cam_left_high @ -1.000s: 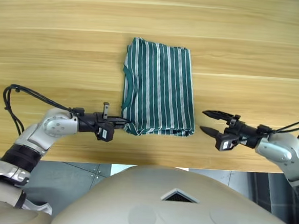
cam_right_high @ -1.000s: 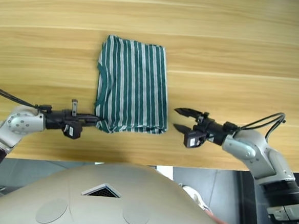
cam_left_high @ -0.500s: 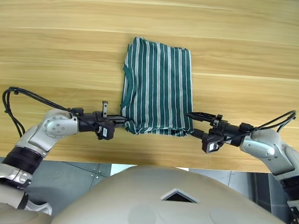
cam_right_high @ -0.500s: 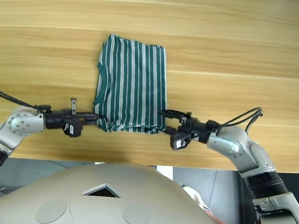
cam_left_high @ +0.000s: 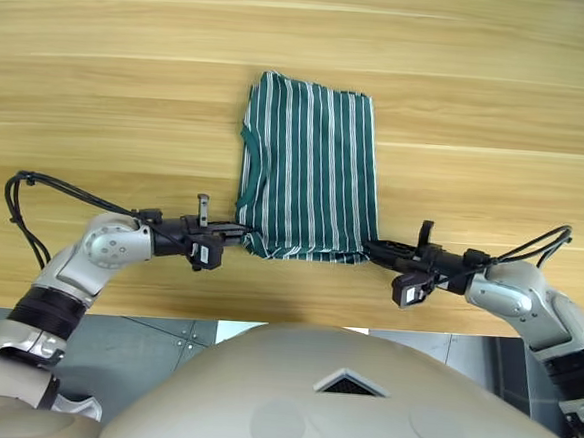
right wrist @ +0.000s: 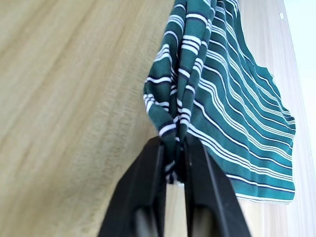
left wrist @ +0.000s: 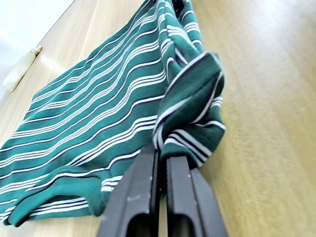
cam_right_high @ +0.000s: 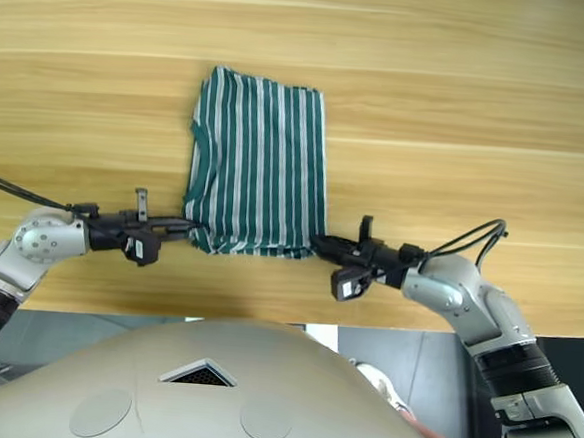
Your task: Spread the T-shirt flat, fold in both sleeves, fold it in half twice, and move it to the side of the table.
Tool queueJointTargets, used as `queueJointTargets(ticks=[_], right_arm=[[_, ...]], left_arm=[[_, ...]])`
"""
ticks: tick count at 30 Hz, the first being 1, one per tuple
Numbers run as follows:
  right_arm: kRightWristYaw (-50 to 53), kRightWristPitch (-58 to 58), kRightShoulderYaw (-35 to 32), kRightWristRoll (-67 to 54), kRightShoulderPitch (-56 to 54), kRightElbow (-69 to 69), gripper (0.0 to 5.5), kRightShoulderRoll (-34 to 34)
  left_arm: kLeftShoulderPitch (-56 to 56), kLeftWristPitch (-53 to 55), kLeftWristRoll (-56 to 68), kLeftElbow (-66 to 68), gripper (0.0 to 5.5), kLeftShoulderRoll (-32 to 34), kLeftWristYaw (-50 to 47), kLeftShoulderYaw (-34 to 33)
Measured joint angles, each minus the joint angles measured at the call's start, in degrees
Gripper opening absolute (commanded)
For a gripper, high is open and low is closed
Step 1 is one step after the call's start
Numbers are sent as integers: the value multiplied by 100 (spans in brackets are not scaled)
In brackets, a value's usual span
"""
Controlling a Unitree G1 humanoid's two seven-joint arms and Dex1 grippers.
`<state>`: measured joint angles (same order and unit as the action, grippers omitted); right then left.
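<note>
We saw the left gripper point(cam_left_high: 240, 237) pinching the folded T-shirt's point(cam_left_high: 311, 165) near left corner; the right gripper point(cam_left_high: 371, 249) pinched its near right corner; the clamped fabric showed at the closed jaws.

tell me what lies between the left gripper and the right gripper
Only the near edge of the T-shirt: the left gripper and right gripper each clamp one near corner, seen in the left eye view.
</note>
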<state>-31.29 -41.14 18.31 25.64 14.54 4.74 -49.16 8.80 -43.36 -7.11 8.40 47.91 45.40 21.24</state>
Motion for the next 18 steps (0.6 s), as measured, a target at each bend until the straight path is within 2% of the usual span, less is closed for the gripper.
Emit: queueJointTargets(ticks=[9,13,18], right_arm=[[6,12,-10,-192,76,51,12,69],[-88,160,-130,-689,701,557,12,-14],[-22,504,-687,-1006,1551,887,12,-151]], left_arm=[[418,5,183,-200,0,29,4,-29],[991,99,250,-636,0,30,-108,-35],[1880,260,241,-1161,0,39,-399,-203]])
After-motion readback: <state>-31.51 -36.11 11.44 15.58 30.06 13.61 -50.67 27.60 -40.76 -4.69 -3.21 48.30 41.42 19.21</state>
